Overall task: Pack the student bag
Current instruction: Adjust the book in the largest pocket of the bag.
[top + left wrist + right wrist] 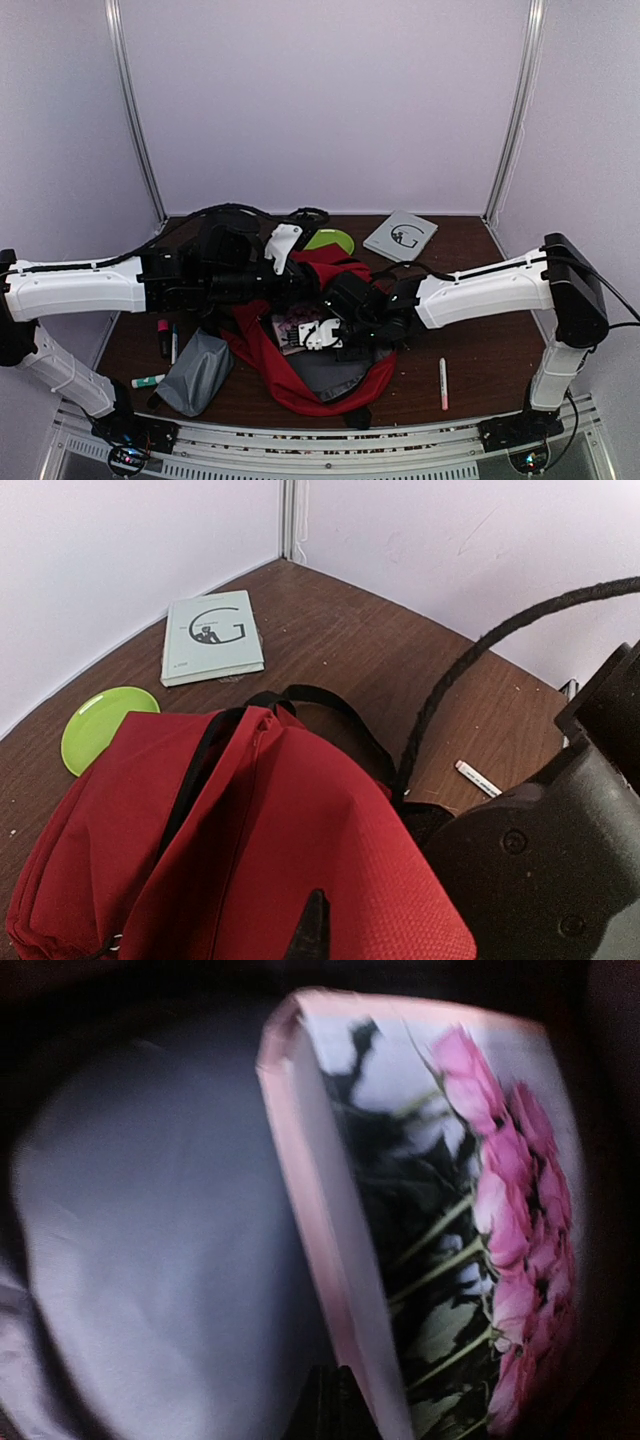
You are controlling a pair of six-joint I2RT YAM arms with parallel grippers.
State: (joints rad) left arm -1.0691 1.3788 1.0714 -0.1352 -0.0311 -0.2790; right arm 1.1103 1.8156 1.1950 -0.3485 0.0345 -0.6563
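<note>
— Low in the middle of the top view, is that the bag [290, 390]?
— Yes. It is red and lies open on the table [480, 350], between both arms.
— And the left gripper [310, 928]?
— Its fingers are pressed together against the red cloth at the bottom of its wrist view. Whether they pinch it, I cannot tell.
— The right gripper [322, 335]?
— Closed too, in the bag's mouth, just beside a rose-covered book [450, 1210]. A grey pouch [195, 370] lies left of the bag.
</note>
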